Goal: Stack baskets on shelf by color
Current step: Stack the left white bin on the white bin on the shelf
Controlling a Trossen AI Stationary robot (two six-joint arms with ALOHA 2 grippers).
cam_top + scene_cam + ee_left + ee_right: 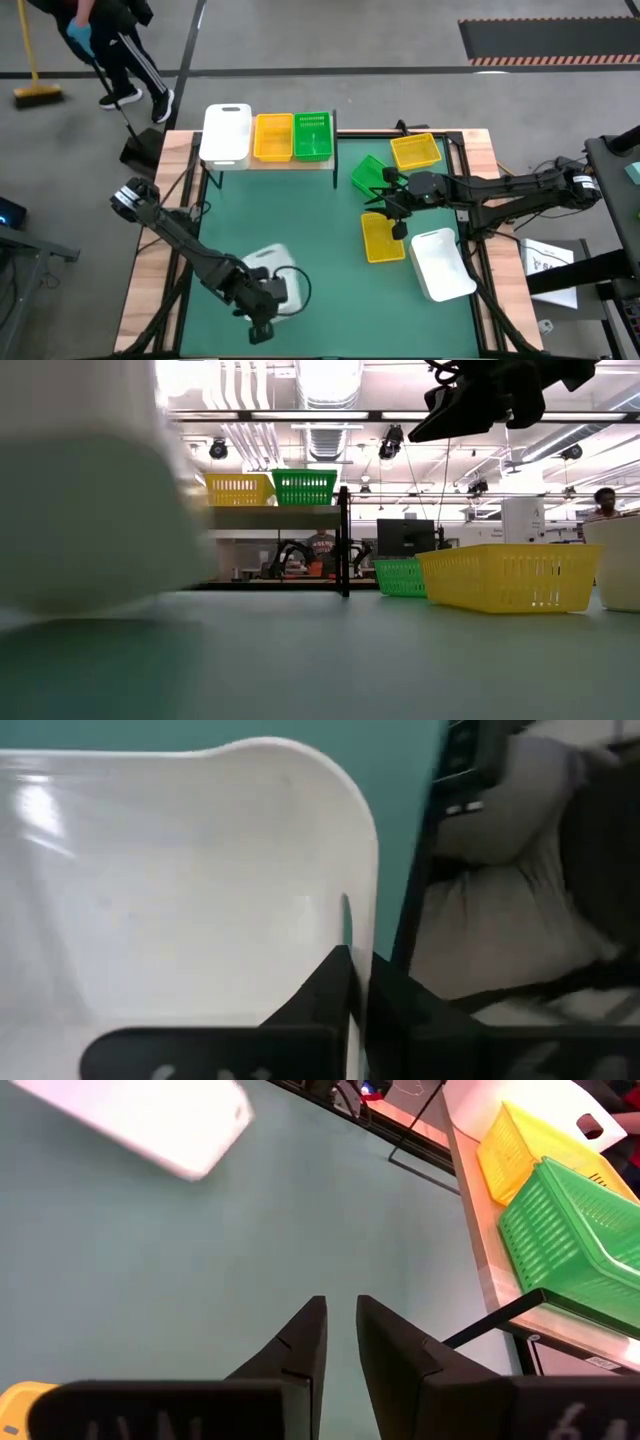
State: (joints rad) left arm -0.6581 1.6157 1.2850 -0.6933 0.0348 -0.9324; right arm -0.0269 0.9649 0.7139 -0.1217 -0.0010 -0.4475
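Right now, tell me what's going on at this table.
A two-armed robot is sorting baskets onto a wooden shelf, which already holds one white, one yellow and one green. The left gripper is shut on the rim of a white basket at the near left of the mat. The right gripper hangs empty above a yellow basket; other baskets lie loose nearby.

A green table mat (300, 215) covers the wooden table (152, 250). On the grey floor beyond it, a person in dark striped trousers (128, 55) stands near a yellow broom (38, 94). Papers (548, 262) lie beside the table, and a striped floor mat (545, 40) lies well apart.
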